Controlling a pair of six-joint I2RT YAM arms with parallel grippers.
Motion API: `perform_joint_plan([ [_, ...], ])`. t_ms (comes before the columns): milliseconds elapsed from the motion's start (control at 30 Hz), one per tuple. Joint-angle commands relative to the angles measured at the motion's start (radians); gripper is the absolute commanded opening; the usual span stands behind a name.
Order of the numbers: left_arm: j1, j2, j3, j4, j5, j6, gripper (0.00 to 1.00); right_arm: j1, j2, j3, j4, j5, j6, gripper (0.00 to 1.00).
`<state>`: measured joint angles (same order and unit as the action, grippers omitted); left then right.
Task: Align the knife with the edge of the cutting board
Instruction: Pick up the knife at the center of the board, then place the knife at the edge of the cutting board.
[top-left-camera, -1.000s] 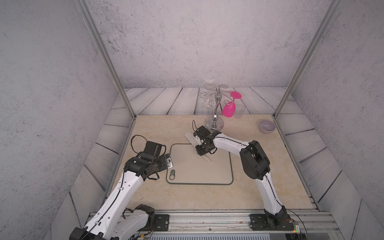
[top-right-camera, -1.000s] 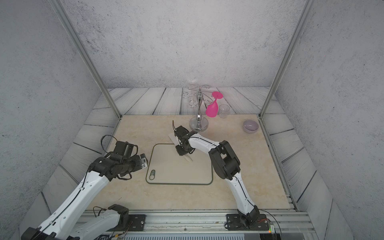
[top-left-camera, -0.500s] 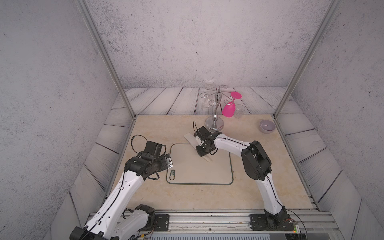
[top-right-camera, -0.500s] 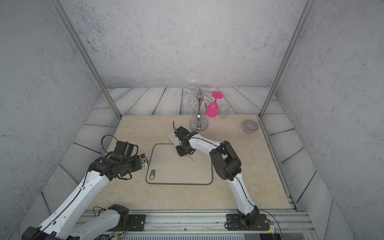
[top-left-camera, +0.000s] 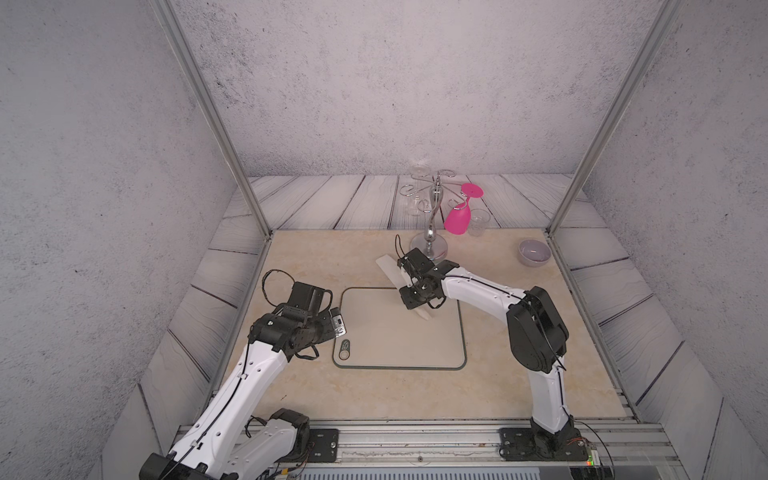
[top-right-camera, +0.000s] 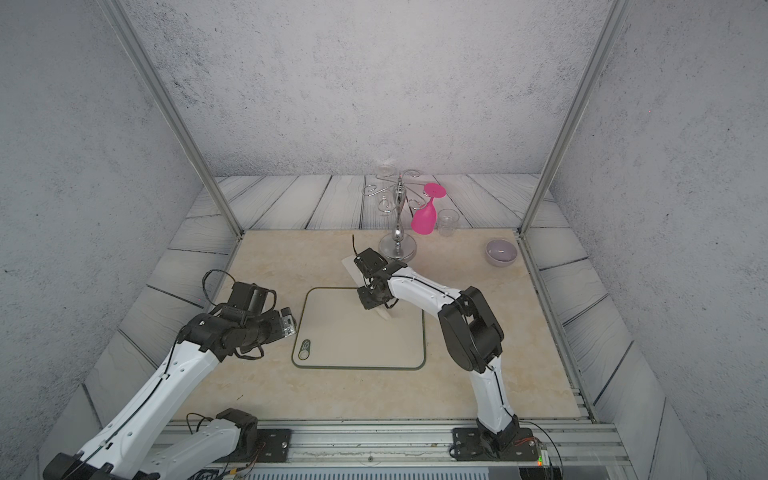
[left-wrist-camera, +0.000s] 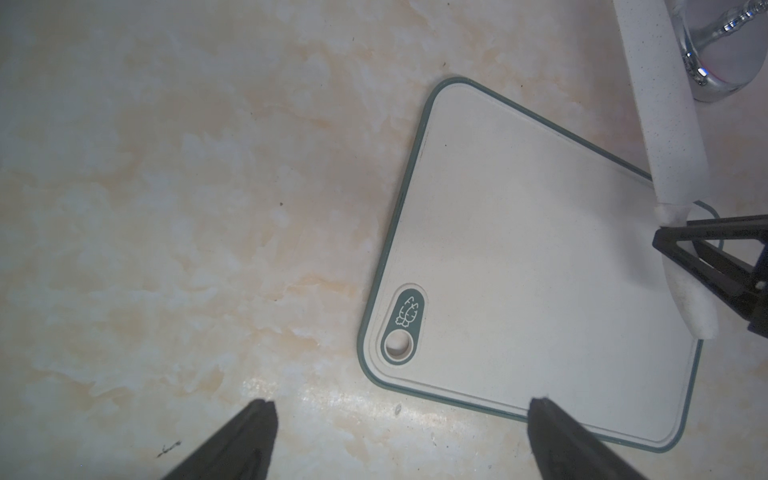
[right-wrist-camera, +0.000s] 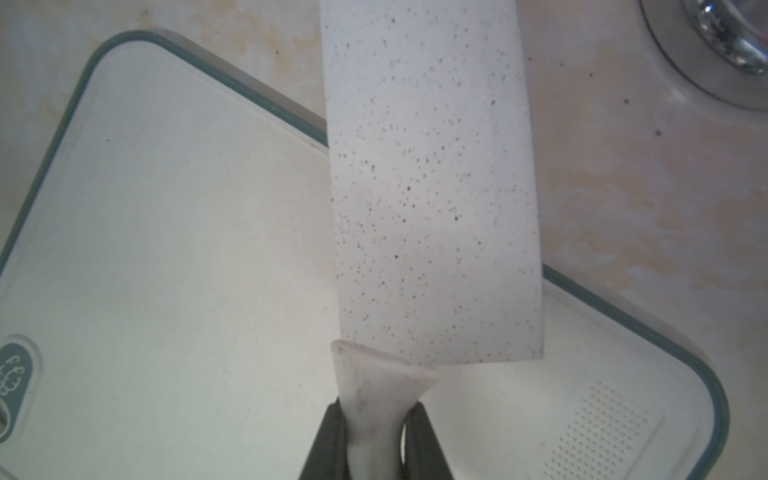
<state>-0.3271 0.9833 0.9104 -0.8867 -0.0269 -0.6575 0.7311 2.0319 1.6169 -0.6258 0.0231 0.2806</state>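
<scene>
Grasp made: my right gripper pinches the knife handle, blade slanting across the cutting board top edge, mid-frame; next I should swing it parallel.

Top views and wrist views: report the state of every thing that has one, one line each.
Beige rectangular cutting board: flat on the table.
Cream-white cleaver-style knife: held by its handle, slanted across the board's far edge, not aligned.
Right gripper: shut on the knife's handle.
Left gripper: open, empty.
Pink wine glass: hanging upside down from the chrome rack.
Clear glass cup: upright.
Lilac bowl: upright.
</scene>
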Motion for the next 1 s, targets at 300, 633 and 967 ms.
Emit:
perform_joint_plan([
  [300,0.007,0.053,0.019,0.015,0.062,0.015,1.0,0.008,-0.292,-0.338,0.051,0.198,0.299,0.12],
  [633,0.003,0.103,0.024,0.036,0.141,0.026,1.0,0.047,-0.469,-0.572,0.075,0.298,0.513,0.15],
  [967,-0.001,0.134,0.037,0.03,0.138,0.036,1.0,0.143,-0.5,-0.656,0.077,0.364,0.641,0.15],
])
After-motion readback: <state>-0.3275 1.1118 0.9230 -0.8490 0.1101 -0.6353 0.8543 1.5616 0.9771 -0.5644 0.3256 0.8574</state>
